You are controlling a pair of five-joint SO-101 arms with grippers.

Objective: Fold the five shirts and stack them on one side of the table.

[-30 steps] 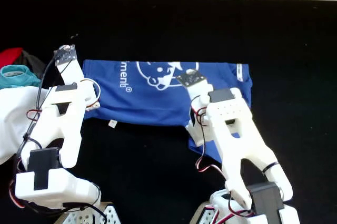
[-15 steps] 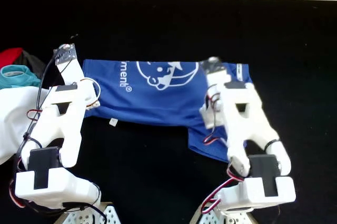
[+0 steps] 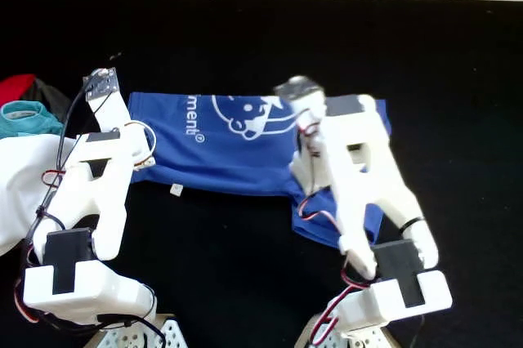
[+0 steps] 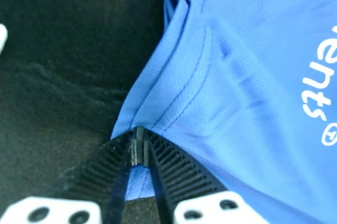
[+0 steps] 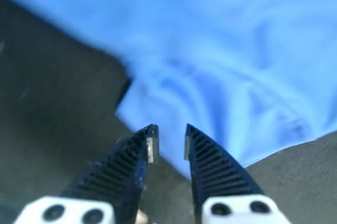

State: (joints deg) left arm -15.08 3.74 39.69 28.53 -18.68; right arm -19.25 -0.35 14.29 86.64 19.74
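A blue shirt with white print lies folded in half on the black table. My left gripper is shut on the hem at the shirt's left edge, and in the high view it sits at that edge. My right arm hangs over the right part of the shirt. My right gripper is open with a narrow gap, just above the near edge of the blue cloth, holding nothing.
At the table's left edge lie a red shirt, a teal shirt and a white shirt, bunched together. A small white tag lies near the blue shirt's front edge. Bare black table stretches behind and to the right.
My right arm has swung farther out over the blue shirt's right part, first rightward, then back left. The left arm has held still on the hem.
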